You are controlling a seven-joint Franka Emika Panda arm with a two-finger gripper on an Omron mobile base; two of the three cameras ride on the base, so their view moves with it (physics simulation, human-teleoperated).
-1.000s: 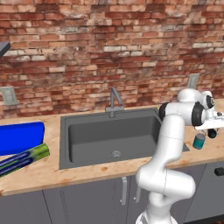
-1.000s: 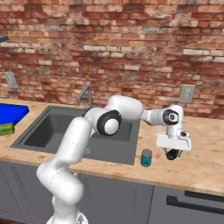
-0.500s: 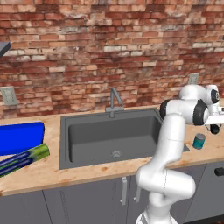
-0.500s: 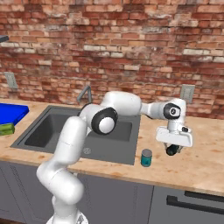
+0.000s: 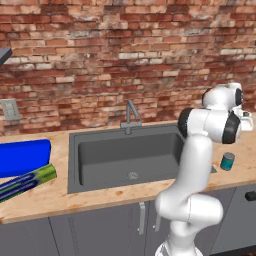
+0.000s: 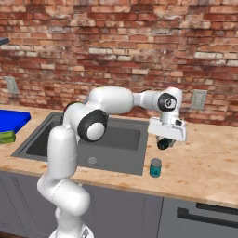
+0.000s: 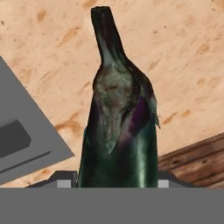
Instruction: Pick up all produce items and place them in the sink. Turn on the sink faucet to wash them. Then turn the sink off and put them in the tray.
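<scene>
Right, light wood worktop (image 6: 209,162) under a red brick wall (image 5: 125,60), dark grey sink (image 5: 125,157) recessed in it with a thin bent faucet (image 5: 131,116) behind, blue tray (image 5: 22,157) and a bundle of green and purple stalks far left, teal can (image 6: 155,167) near the front edge right of the sink. Eggplant (image 7: 118,131) is near-black with purple sheen, glossy, teardrop body tapering to a narrow stem, a pale dull patch on its upper half. Claw (image 6: 165,142) hangs above the worktop just right of the sink, clenched around the eggplant, which is lifted clear of the wood.
</scene>
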